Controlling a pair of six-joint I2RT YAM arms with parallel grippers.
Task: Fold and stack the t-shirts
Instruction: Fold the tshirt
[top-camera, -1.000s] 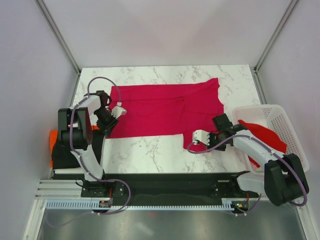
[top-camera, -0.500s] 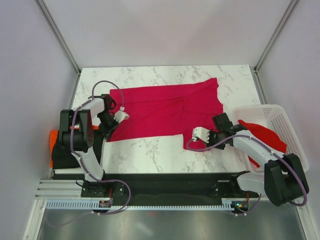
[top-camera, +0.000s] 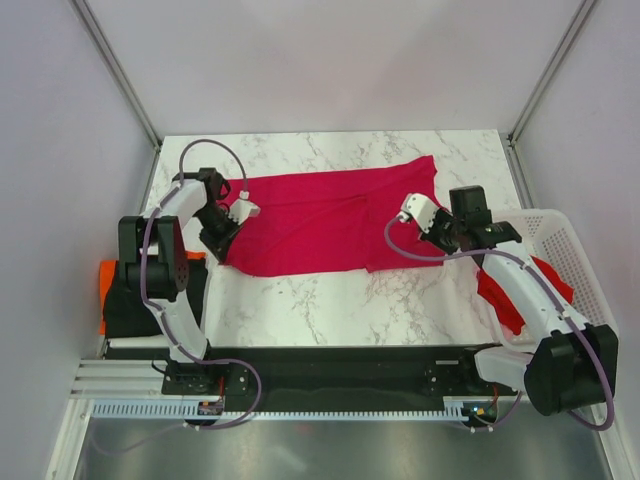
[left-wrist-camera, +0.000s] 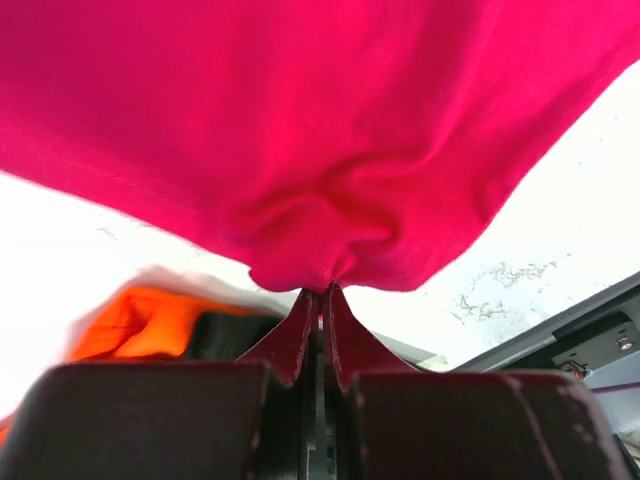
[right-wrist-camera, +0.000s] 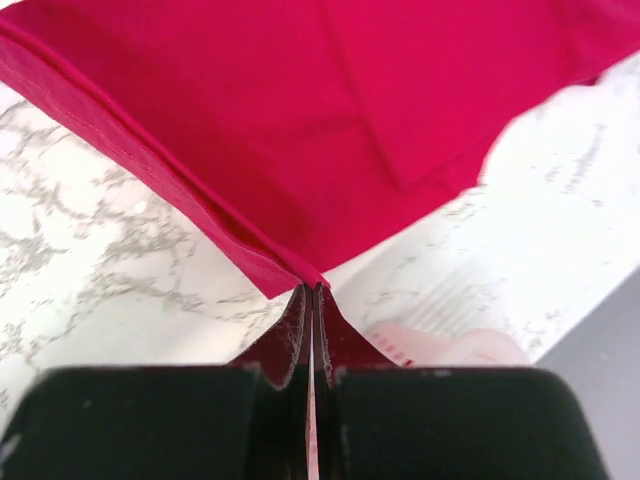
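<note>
A crimson-pink t-shirt (top-camera: 330, 215) lies spread across the marble table, its near edge drawn up. My left gripper (top-camera: 224, 246) is shut on the shirt's near-left corner; in the left wrist view the cloth (left-wrist-camera: 300, 120) bunches right at the closed fingertips (left-wrist-camera: 320, 290). My right gripper (top-camera: 436, 240) is shut on the near-right corner, where the doubled hem (right-wrist-camera: 250, 250) runs into the pinched jaws (right-wrist-camera: 313, 287). A red t-shirt (top-camera: 512, 298) hangs out of the basket on the right. An orange t-shirt (top-camera: 105, 275) lies beside the left arm's base.
The white lattice basket (top-camera: 560, 225) stands at the table's right edge, under my right forearm. Bare marble (top-camera: 320, 305) lies between the shirt and the arm bases. Grey walls close the table in at the back and sides.
The left gripper closed on the shirt's near-left corner and moved back. The right gripper carried its corner back and to the right, pulling the shirt's near edge away from the front.
</note>
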